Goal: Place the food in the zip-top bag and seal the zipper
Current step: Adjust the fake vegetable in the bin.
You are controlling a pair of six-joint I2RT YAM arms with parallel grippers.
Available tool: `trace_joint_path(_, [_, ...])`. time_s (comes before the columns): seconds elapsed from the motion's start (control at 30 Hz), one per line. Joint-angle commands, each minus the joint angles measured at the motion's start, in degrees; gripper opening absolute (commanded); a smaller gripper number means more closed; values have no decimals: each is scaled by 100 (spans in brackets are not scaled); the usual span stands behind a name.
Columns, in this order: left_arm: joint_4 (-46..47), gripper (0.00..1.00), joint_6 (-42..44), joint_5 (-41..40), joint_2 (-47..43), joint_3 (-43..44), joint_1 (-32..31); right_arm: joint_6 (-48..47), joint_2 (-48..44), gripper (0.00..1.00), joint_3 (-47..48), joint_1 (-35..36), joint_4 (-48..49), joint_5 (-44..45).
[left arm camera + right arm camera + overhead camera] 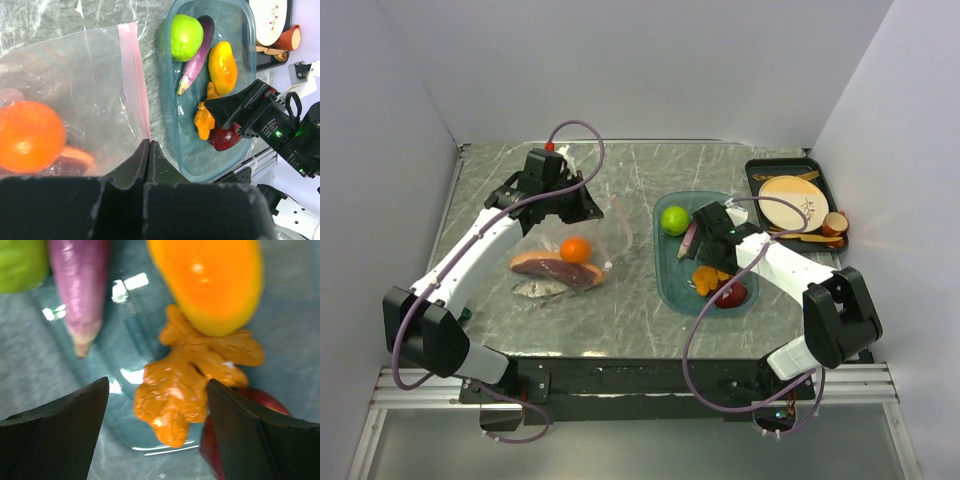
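Walls [620, 70] hem the marble counter [620, 320] left, far and right, where my left tool [149, 150] is pinched closed on the zip-top bag [80, 75] beside its pink zipper [134, 75], orange [30, 135] inside, and my right tool [157, 385] hangs spread over yellow bits [190, 365] in the teal tray [675, 280], right of the bag.

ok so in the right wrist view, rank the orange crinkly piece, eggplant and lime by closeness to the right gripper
1. orange crinkly piece: between the open fingers of the right gripper
2. eggplant: up and to the left, tip toward the fingers
3. lime: far upper-left corner
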Motion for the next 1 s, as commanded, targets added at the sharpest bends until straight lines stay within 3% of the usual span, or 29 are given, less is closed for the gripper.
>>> trace_joint_path(0.0, [192, 1, 104, 108, 82, 272, -22, 166, 16, 87, 73, -19, -385, 742])
trace_joint_path(0.5, [174, 1, 140, 2, 20, 290, -22, -177, 1142, 85, 566, -11, -183, 233])
trace_joint_path(0.77, [192, 1, 166, 11, 47, 307, -22, -335, 800, 47, 320, -20, 221, -13])
trace_joint_path(0.97, [210, 1, 148, 3, 20, 254, -22, -537, 405, 34, 118, -19, 713, -453])
